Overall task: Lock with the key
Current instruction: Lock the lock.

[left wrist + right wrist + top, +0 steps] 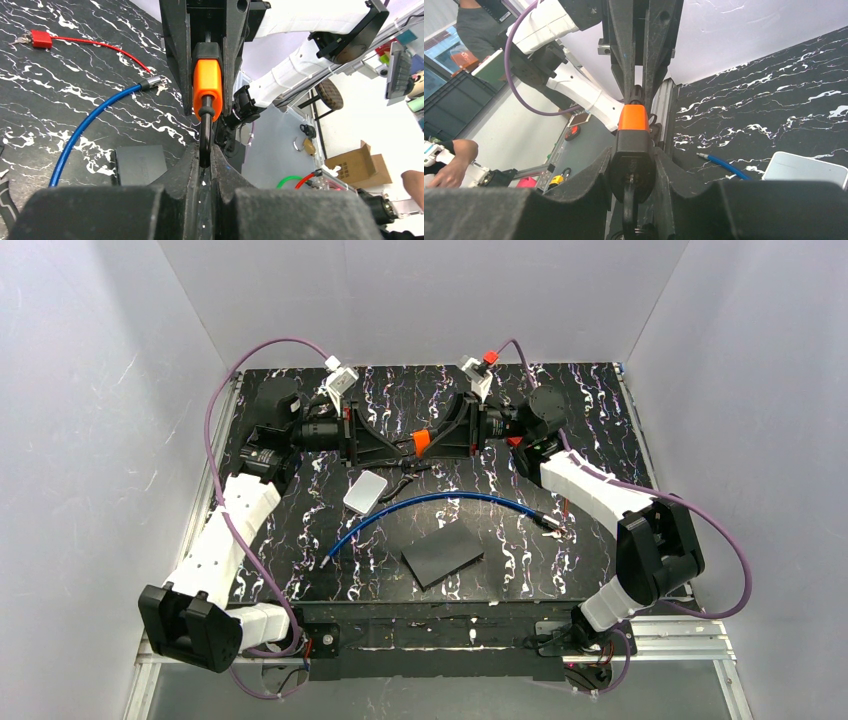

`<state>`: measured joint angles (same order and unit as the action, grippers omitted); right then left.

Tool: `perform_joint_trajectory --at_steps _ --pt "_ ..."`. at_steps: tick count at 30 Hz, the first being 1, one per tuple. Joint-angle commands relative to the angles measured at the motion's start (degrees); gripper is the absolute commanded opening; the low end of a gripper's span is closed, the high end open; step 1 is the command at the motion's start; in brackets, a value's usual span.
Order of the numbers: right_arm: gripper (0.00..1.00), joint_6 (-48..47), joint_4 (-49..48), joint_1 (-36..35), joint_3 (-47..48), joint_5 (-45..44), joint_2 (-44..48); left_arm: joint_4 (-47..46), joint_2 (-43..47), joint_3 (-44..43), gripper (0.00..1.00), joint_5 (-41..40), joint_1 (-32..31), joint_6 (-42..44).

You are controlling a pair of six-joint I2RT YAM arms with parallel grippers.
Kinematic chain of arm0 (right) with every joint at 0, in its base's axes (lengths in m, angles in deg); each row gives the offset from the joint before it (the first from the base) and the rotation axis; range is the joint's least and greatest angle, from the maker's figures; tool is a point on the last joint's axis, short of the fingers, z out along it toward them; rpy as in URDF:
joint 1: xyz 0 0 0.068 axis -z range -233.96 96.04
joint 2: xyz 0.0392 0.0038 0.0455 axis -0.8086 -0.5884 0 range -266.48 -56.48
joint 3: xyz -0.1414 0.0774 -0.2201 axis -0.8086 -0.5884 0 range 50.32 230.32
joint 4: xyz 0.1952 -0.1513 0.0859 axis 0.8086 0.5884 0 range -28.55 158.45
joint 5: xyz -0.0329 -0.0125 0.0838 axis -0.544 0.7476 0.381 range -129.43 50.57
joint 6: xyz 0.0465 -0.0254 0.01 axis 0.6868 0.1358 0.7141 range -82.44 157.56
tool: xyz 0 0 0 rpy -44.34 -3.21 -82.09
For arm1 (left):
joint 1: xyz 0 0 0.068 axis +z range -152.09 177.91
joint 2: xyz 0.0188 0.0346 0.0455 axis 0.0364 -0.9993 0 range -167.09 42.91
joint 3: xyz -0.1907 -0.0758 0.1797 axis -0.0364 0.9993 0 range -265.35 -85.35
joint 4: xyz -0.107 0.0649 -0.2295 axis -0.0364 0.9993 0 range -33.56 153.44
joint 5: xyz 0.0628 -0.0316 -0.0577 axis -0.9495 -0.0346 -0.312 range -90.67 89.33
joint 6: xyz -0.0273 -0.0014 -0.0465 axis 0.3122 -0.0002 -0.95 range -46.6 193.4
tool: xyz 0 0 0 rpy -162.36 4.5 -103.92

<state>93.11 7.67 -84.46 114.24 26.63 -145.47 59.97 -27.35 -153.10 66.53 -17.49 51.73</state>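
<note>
My left tool [204,157] and right tool [633,165] both clamp the orange-and-black item [421,441], upper centre of the top view. The lock [450,496] lies loose on the counter [600,400], mid-frame, ungripped. Locking, I judge, is outstanding.

Three eyes on one table [600,410]
The top camera looks down from above the near edge; each wrist camera peers close, facing the other, both catching the orange-and-black item [207,90] and the lock [80,135].
</note>
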Motion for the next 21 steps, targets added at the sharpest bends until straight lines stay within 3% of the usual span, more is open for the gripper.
perform_joint_trajectory --at_steps 1,21 --pt "0.01 -0.32 -3.07 -1.39 0.98 -0.25 1.2 -1.95 -0.12 -0.11 0.0 1.44 -0.53 -0.84" --pt "0.01 -5.19 2.81 -6.53 2.9 -0.52 -2.32 -2.12 -4.27 -2.0 0.0 -2.53 -4.55 -0.39"
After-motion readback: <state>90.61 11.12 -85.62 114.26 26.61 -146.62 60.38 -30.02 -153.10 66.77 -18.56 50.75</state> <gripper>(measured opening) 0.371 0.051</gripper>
